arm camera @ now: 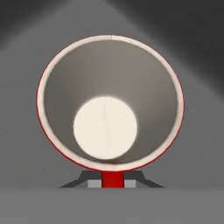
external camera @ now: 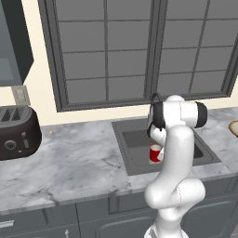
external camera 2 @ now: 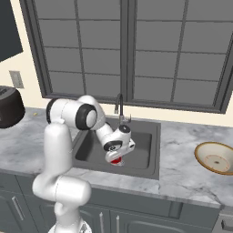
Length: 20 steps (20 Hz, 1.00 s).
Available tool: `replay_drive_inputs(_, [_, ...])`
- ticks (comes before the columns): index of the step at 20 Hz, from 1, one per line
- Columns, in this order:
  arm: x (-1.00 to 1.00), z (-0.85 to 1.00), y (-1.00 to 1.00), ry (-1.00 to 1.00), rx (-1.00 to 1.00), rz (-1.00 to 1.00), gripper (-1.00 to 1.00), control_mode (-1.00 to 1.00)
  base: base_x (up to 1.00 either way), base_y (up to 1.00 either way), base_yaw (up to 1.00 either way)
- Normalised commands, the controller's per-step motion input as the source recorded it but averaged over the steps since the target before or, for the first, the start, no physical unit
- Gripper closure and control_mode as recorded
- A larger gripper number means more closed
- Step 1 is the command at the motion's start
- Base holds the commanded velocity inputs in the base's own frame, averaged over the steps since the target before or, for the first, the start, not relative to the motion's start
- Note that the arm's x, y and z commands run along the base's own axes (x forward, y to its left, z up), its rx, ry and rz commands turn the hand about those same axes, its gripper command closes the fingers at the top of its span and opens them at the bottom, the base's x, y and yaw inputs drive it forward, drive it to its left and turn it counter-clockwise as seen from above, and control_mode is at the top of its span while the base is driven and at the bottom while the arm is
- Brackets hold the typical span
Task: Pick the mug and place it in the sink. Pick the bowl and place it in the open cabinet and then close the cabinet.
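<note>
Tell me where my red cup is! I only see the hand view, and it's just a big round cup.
Observer: The mug is down inside the sink.
Operator: Is the bowl in there too?
Observer: No. The bowl sits on the counter, to the right of the sink.
Operator: What's on the other side?
Observer: A dark toaster stands at the counter's far left.
</note>
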Motion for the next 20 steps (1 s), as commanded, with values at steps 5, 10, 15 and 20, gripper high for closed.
replay_drive_inputs(5, [0.45, -0.31, 0.0, 0.0, 0.0, 0.02, 1.0, -1.0, 0.0, 0.0, 0.0])
replay_drive_inputs(10, [0.44, -0.28, 0.0, 0.0, 0.0, 0.02, 1.0, -1.0, 0.0, 0.0, 0.0])
replay_drive_inputs(15, [0.44, -0.23, 0.0, 0.0, 0.0, 0.03, 1.0, -1.0, 0.0, 0.0, 0.0])
replay_drive_inputs(20, [0.16, -0.07, 0.0, 0.0, 0.0, 0.01, -1.0, -1.0, 0.0, 0.0, 0.0])
